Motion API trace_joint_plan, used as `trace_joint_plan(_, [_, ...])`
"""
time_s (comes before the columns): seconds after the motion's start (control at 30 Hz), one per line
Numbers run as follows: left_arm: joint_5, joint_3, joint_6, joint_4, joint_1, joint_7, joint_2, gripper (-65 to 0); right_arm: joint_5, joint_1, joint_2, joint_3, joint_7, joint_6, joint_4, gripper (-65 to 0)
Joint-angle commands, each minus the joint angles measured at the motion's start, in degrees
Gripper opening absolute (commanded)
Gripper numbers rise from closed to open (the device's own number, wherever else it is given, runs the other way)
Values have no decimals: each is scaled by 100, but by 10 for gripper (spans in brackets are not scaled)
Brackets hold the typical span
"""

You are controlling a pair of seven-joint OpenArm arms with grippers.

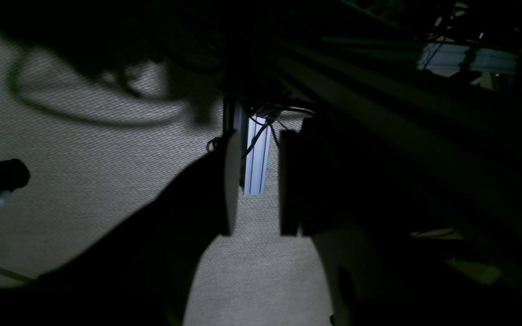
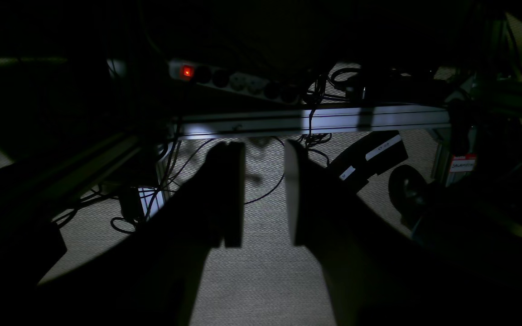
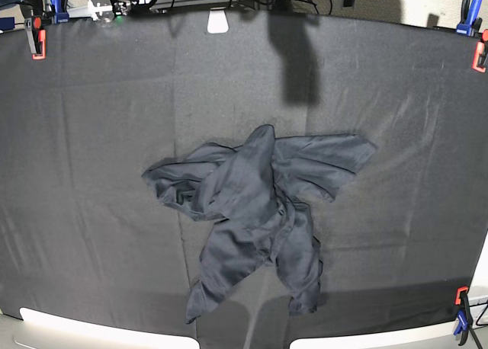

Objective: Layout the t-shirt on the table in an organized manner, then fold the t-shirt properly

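The t-shirt (image 3: 252, 204) lies crumpled in a dark, shiny heap near the middle of the table (image 3: 91, 97), one sleeve spread right, a long fold trailing toward the front edge. My right gripper shows at the top-left edge of the base view. Both wrist views look down at carpeted floor, not at the shirt. In the left wrist view, my left gripper (image 1: 259, 136) stands open, with nothing in the gap between its fingers. In the right wrist view, my right gripper (image 2: 263, 145) is likewise open and holds nothing.
Red clamps (image 3: 35, 43) and blue clamps (image 3: 466, 6) hold the black cloth at the corners. A white label (image 3: 218, 21) sits at the far edge. Under the frame are an aluminium bar (image 2: 315, 120), a power strip (image 2: 234, 81), cables and a caster wheel (image 2: 406, 190).
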Motion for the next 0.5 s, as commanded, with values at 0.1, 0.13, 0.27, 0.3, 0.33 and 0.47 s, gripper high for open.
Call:
trace_joint_plan(0.1, [-9,11,-37,24,31,-44,-17,-523,-514,-79,-529,-175,107,109,-313,-499])
trace_joint_plan(0.13, [-9,11,-37,24,31,-44,-17,-523,-514,-105,-542,-175,107,109,-313,-499])
trace_joint_plan(0.27, [-9,11,-37,24,31,-48,-15,-523,-518,-289,-608,-175,229,109,-313,-499])
trace_joint_plan(0.3, [-9,11,-39,24,33,-48,-15,-523,-520,-339,-623,-175,278,109,-310,-499])
trace_joint_plan(0.33, [-9,11,-39,24,33,-48,-15,-523,-562,-376,-623,-175,326,111,-313,-499])
trace_joint_plan(0.47, [-9,11,-39,24,33,-48,-15,-523,-815,-468,-623,-175,367,111,-313,-499])
